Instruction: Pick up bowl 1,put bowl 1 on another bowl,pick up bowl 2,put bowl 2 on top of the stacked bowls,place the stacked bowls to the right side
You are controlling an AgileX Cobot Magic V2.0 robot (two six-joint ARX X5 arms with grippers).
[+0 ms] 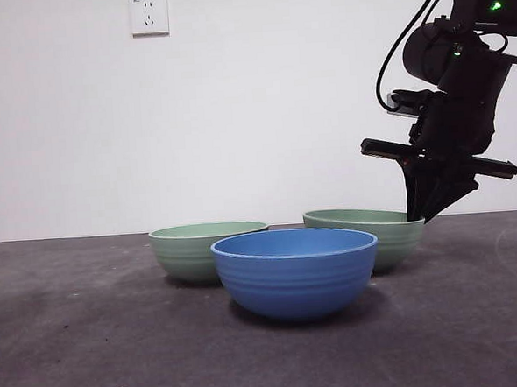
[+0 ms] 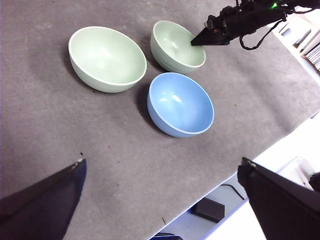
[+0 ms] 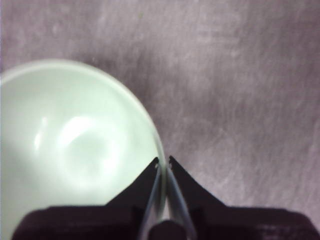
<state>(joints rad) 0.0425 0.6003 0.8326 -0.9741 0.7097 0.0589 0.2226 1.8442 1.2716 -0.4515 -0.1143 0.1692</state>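
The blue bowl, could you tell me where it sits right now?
In the front view the blue bowl stands nearest the camera, on the table in front of and between the two green bowls.

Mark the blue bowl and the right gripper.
blue bowl (image 1: 295, 275): front view, on its ribbed outer wall.
right gripper (image 3: 163, 161): right wrist view, between its fingertips, which pinch a green bowl's rim.

A plain white wall (image 1: 254, 115) rises behind the dark grey, felt-like table top (image 1: 92, 344), evenly lit. A white wall socket (image 1: 149, 15) sits high on it, well away from the gripper. In the left wrist view, the table's pale edge (image 2: 260, 155) shows, with a black box (image 2: 210, 209) and a cable on the light floor below
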